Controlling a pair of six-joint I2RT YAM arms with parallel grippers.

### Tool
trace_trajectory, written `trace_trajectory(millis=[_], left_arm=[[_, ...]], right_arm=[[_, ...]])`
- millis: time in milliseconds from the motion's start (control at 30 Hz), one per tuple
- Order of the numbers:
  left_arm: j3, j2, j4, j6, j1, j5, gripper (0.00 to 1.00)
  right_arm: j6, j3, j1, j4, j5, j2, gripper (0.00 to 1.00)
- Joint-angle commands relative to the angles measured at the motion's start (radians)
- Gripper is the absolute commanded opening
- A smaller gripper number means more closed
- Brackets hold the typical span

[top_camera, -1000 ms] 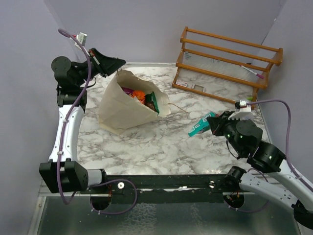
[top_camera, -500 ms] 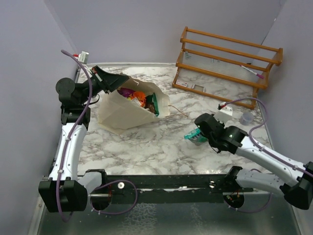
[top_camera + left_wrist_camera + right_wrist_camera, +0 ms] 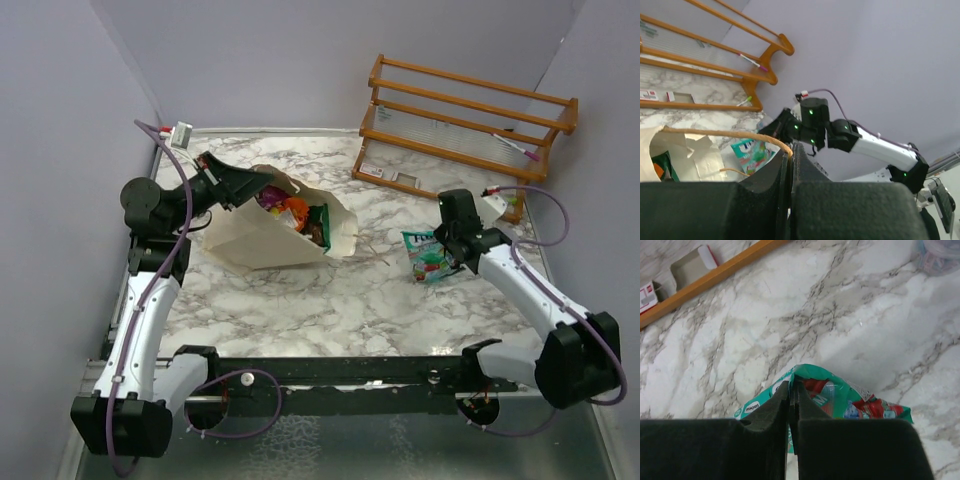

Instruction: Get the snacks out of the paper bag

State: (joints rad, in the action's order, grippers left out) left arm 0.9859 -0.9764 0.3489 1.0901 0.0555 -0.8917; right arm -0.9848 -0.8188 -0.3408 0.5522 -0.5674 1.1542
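The right end effector [image 3: 791, 388] is pinched closed on the top edge of the green bag [image 3: 840, 396], which is down at the bench [image 3: 330, 300] well to the right of the paper bag [image 3: 260, 240]. That one snack looks as good as out, with only the release to go. The left end effector [image 3: 791, 151] is clamped on the cord handle [image 3: 725, 133] at the paper bag's mouth, propping it open. The other snacks [image 3: 290, 208], orange and purple among them, lie inside that mouth, so most of the job seems left.
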Motion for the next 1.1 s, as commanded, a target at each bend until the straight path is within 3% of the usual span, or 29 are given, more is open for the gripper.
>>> trace_trajectory(millis=[0,100,200,267,400,500,667,733,867,1067], left_arm=[[-0.039,0.061,-0.013,-0.012,0.029,0.013,0.00],[-0.061,0.085,-0.030,-0.010,0.039,0.019,0.00],[-0.068,0.106,-0.054,-0.024,0.043,0.008,0.00],[-0.066,0.118,-0.090,-0.050,0.044,-0.005,0.00],[-0.078,0.148,-0.161,-0.103,0.045,-0.034,0.00],[-0.094,0.174,-0.182,-0.122,0.046,-0.048,0.00],[-0.122,0.192,-0.189,-0.129,0.045,-0.041,0.00],[-0.124,0.190,-0.186,-0.126,0.047,-0.040,0.00],[-0.112,0.188,-0.189,-0.126,0.047,-0.021,0.00],[-0.106,0.178,-0.197,-0.107,0.049,0.012,0.00]], right_arm=[[0.086,-0.047,0.112,-0.225,0.094,0.138,0.09],[0.187,-0.044,0.153,-0.313,0.149,0.205,0.39],[0.355,-0.032,0.157,-0.373,0.327,0.201,0.68],[0.430,0.001,0.157,-0.418,0.464,0.150,0.77],[0.516,0.051,0.157,-0.422,0.696,0.010,0.79],[0.584,0.090,0.157,-0.423,0.944,-0.078,0.79],[0.564,0.172,0.117,-0.565,1.389,-0.152,0.79],[0.558,0.161,0.027,-0.576,1.362,-0.169,0.80],[0.513,0.135,-0.195,-0.643,1.122,-0.172,0.80],[0.249,0.129,-0.382,-0.867,0.827,-0.041,0.75]])
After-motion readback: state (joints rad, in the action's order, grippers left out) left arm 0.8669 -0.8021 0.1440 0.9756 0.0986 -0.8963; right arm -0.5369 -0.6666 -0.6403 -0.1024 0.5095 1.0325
